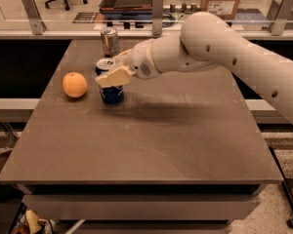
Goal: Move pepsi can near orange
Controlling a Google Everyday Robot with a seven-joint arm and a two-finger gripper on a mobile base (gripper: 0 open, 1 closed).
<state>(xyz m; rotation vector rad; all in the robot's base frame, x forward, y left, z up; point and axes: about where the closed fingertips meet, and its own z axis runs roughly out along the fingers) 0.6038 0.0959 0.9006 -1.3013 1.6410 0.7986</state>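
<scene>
The pepsi can [111,92], dark blue with a silver top, stands upright just right of the orange [74,85] on the brown table [151,145], with a small gap between them. My gripper [112,75] is shut on the can's upper part, reaching in from the right on the big white arm [219,48]. One tan finger [116,76] lies across the front of the can. I cannot tell whether the can's base touches the table or hovers just above it.
A taller, slimmer silver can [110,41] stands at the table's back edge, behind the pepsi can. A rail with glass panels [156,9] runs behind the table. The floor drops off at the table's right and front edges.
</scene>
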